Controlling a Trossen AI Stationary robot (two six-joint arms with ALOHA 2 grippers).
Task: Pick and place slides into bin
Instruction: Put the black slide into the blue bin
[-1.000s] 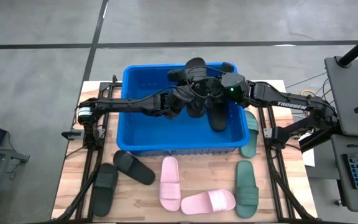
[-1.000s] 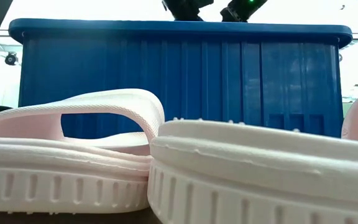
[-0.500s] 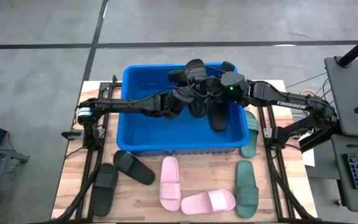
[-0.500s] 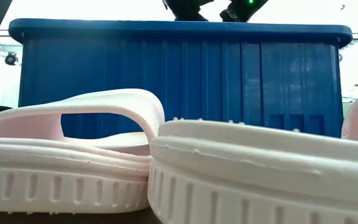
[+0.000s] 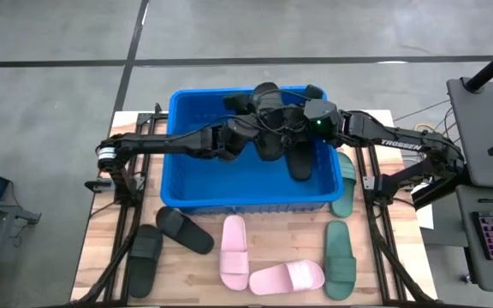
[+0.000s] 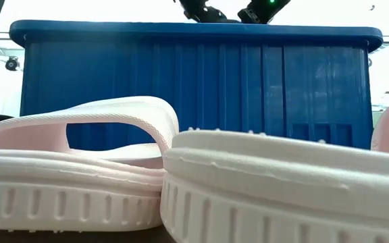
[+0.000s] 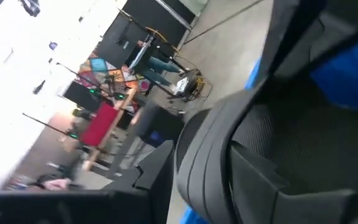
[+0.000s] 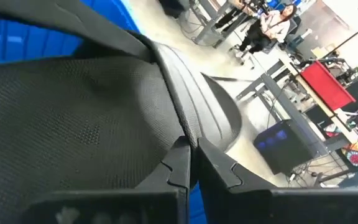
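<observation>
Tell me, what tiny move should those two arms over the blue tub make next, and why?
Probably the left gripper should finish opening and lift away. Both grippers sit over the far side of the bin at the black slides; the right gripper is shut. Six slides wait on the table.
</observation>
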